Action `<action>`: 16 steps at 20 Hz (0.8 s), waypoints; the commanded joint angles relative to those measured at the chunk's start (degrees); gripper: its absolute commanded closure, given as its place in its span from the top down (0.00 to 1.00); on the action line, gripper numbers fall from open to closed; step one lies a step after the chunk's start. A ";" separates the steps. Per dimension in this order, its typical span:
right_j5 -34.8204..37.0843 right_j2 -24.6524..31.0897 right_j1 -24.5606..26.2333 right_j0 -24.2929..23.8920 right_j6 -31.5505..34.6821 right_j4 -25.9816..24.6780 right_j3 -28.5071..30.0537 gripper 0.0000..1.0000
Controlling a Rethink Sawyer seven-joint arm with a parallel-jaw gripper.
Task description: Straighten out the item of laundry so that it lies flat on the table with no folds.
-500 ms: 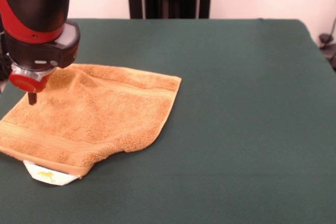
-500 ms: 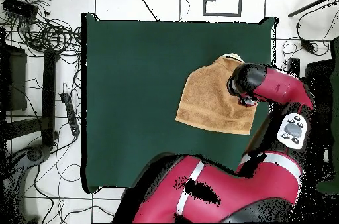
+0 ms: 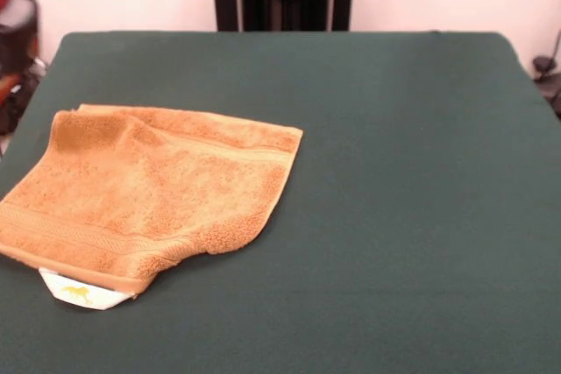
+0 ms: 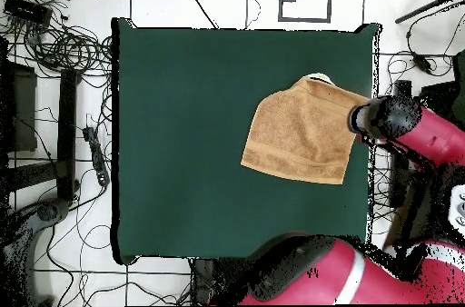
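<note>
– So, where does the towel lie?
– On the green table, near one side edge. It is rumpled: a fold runs across it, one corner is tucked under, and a white tag sticks out beneath a striped end.
– And the arm?
– Off the cloth; overhead, its dark end sits at the table's edge, just beside the towel.
– Pincer apart or together?
– Cannot tell; its tips are not visible in either view.

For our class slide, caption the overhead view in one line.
Orange towel lying rumpled near one edge of the green table, with the robot arm beside it.
</note>
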 commanded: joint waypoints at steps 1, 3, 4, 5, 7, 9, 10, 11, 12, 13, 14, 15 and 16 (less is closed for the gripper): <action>-0.80 10.77 -1.26 -0.21 -17.16 -3.17 5.24 1.00; 0.41 11.56 -0.70 -0.77 -16.87 -3.45 4.22 1.00; 1.47 12.49 -0.52 -1.24 -15.83 -2.58 4.25 1.00; 2.42 13.25 -0.21 -1.60 -14.82 -1.87 3.97 1.00; 1.55 13.95 -0.29 -1.47 -12.15 -1.39 4.67 1.00; 1.93 14.40 -0.45 -1.21 -9.36 -0.34 5.47 1.00; 2.31 14.70 -0.44 -1.21 -8.80 -0.09 5.53 1.00; 2.83 14.89 -0.37 -1.17 -8.54 0.01 5.50 1.00; 3.36 15.09 -0.30 -1.12 -8.27 0.11 5.47 1.00; 3.64 15.53 -0.31 -1.30 -7.68 0.58 5.75 1.00; 3.73 15.77 -0.31 -1.33 -7.38 0.62 5.89 1.00; 3.82 16.00 -0.32 -1.36 -7.09 0.66 6.03 1.00; 3.68 16.19 -0.47 -1.35 -6.73 0.74 6.44 1.00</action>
